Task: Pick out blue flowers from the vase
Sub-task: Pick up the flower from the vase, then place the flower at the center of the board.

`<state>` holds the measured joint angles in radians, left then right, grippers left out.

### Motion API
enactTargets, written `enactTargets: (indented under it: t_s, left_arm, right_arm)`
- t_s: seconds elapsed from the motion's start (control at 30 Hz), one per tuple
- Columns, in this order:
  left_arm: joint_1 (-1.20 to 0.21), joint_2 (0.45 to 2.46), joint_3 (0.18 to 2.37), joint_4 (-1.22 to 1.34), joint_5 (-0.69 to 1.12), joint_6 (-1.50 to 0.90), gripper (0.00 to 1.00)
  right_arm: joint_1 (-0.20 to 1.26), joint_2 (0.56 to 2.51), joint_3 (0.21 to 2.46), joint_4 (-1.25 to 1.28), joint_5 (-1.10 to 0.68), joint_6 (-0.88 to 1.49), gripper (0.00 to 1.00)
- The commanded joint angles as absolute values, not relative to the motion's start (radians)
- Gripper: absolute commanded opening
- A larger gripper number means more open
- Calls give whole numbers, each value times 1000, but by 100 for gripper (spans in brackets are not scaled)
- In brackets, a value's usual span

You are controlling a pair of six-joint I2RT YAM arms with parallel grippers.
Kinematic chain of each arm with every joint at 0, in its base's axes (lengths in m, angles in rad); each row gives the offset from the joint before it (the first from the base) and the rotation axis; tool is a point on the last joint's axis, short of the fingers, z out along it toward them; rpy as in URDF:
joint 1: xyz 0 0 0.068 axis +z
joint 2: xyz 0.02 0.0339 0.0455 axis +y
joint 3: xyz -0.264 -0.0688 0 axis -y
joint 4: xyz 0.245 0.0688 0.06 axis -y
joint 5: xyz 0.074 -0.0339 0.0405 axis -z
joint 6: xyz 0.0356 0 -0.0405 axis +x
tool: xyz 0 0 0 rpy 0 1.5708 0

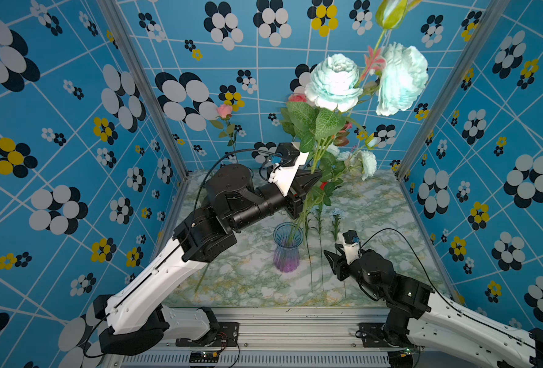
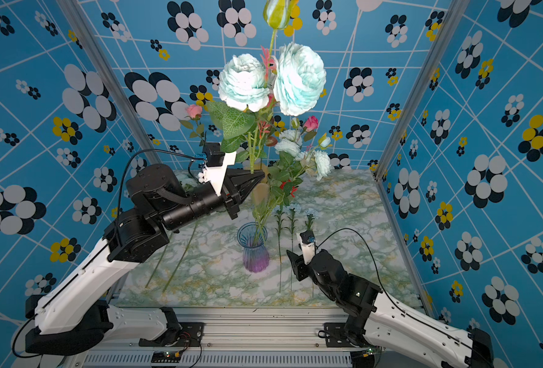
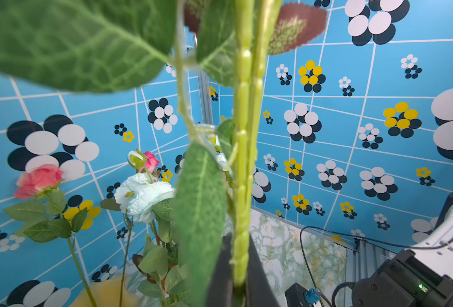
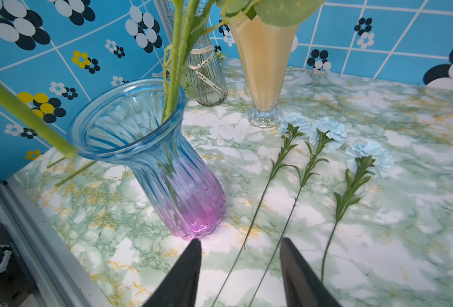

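Peony spray (image 1: pixel 334 82), pale blue, stem foot inside the vase (image 1: pixel 287 251), pinched mid-stem by the left hand (image 1: pixel 315 178): best lifted straight up clear of the rim, then laid beside the carnations (image 4: pixel 326 133) on the counter (image 4: pixel 379 239); right hand (image 4: pixel 240 243) parted, empty.

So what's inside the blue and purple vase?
Green stems of the mint-blue peony spray stand in the vase, leaning on its rim. Ribbed glass blurs their lower ends.

three vases (image 4: pixel 151 170), three blue carnations (image 4: pixel 326 130), two big peony blooms (image 1: pixel 334 81), two pink roses (image 3: pixel 38 180).
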<state>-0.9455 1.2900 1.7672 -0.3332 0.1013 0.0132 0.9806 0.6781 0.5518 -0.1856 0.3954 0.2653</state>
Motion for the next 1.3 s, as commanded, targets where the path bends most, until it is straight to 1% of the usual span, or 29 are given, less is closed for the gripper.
enactTargets:
  t_s: [0.0, 0.07, 0.17, 0.27, 0.4, 0.57, 0.7, 0.83, 0.9, 0.97, 1.17, 1.27]
  left_arm:
    - [-915, 1300, 1708, -273, 196, -82, 0]
    - [-883, 1293, 1660, -226, 256, -133, 0]
    - [-812, 1288, 1603, -144, 371, -224, 0]
    - [-744, 1293, 1549, -41, 481, -315, 0]
    - [-689, 1305, 1503, 52, 566, -404, 0]
    - [-648, 1295, 1489, 90, 627, -457, 0]
    - [-618, 1276, 1472, 105, 671, -489, 0]
    - [-577, 1272, 1459, 134, 769, -539, 0]
    - [-562, 1272, 1446, 170, 804, -567, 0]
    - [-549, 1268, 1431, 195, 831, -590, 0]
    - [-502, 1254, 1395, 263, 893, -654, 0]
    - [-485, 1253, 1381, 311, 908, -687, 0]
  right_arm:
    - [959, 625, 647, -303, 460, 245, 63]
    - [944, 607, 717, -395, 437, 234, 69]
    - [935, 597, 850, -491, 377, 217, 72]
    - [935, 614, 974, -535, 290, 199, 73]
    - [934, 700, 1150, -587, 160, 179, 71]
    - [936, 909, 1389, -631, -18, 177, 65]
    - [932, 1056, 1544, -652, -115, 157, 64]
    - [887, 1187, 1687, -661, -205, 153, 62]
    - [855, 1231, 1719, -650, -249, 175, 60]
    - [837, 1259, 1728, -626, -277, 191, 55]
    - [828, 1331, 1777, -592, -289, 200, 49]
    - [828, 1384, 1824, -584, -333, 213, 45]
